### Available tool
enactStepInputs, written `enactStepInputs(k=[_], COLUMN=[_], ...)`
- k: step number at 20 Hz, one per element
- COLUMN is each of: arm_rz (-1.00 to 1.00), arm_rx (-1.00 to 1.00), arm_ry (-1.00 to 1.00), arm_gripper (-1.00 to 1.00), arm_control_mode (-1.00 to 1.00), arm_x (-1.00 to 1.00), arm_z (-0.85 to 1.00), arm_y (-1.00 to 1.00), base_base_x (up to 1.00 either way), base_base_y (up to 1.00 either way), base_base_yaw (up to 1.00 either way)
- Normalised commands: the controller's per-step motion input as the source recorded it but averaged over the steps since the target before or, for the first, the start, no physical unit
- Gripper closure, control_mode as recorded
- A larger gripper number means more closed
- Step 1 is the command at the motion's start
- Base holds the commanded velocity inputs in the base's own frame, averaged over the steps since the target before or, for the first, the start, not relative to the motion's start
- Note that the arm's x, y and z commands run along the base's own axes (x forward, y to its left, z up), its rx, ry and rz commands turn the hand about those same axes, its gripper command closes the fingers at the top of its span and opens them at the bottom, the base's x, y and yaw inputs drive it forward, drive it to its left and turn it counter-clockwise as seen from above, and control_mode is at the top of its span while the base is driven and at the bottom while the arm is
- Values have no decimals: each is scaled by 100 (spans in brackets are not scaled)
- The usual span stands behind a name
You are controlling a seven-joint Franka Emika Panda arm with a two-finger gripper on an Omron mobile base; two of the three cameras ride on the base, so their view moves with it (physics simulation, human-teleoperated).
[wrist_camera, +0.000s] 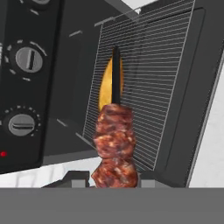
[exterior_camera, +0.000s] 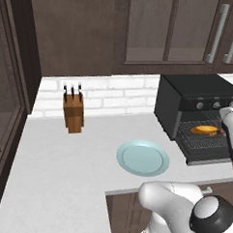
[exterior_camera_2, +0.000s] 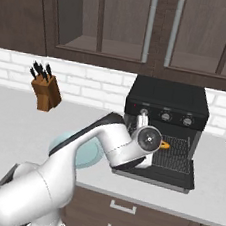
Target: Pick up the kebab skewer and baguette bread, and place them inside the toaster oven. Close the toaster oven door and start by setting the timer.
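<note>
Hand view: gripper (wrist_camera: 114,178) clamped on kebab skewer (wrist_camera: 114,144) before toaster oven (wrist_camera: 52,87).

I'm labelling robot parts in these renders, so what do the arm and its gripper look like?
The arm is glossy white, built of thick rounded links. Its joints are dark: a black band shows between links, and round caps with a grey disc in a dark ring sit on the joint ends. No cables or markings are visible. The gripper shows in the hand view as two small dark grey, blocky fingertips.
</note>
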Motion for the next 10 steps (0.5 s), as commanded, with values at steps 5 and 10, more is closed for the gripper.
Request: enactStepInputs(k=[5,10], arm_rz=[-3,-6], arm_rx=[3,2], arm_ry=[0,0], arm_gripper=[100,100], arm_control_mode=[-100,-100], arm_x=[24,0], arm_z=[-8,-34], arm_y=[-14,-14], base_base_x=[0,0], base_base_y=[0,0], base_base_yaw=[0,0])
